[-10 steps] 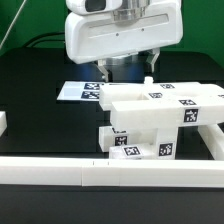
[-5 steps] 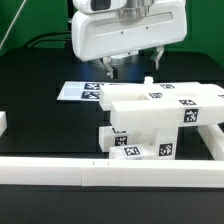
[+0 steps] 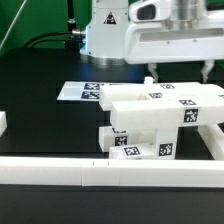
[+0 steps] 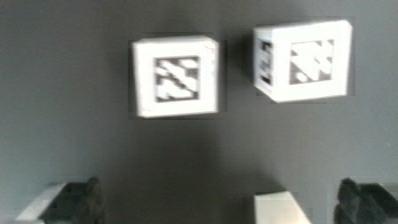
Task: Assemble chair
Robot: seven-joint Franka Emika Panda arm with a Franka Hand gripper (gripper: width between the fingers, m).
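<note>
The partly joined chair (image 3: 160,118) is a stack of glossy white tagged pieces right of the middle in the exterior view. A small white peg (image 3: 148,83) sticks up at its back edge. My gripper (image 3: 178,72) hangs open just above and behind the chair's top, and nothing is held between its fingers. In the wrist view my gripper (image 4: 217,206) shows dark fingers (image 4: 71,200) far apart, with a white corner (image 4: 276,208) of a piece between them, nearer one finger. Two small white tagged chair pieces (image 4: 178,78) (image 4: 299,62) lie apart on the black table beyond.
The marker board (image 3: 80,92) lies flat at the back on the exterior view's left. A long plain white rail (image 3: 100,172) runs along the front edge. A small white block (image 3: 3,122) sits at the far left edge. The arm's white body (image 3: 110,30) stands behind.
The gripper has swung toward the exterior view's right, from over the marker board's end to behind the chair, over the table. It stayed open throughout.
</note>
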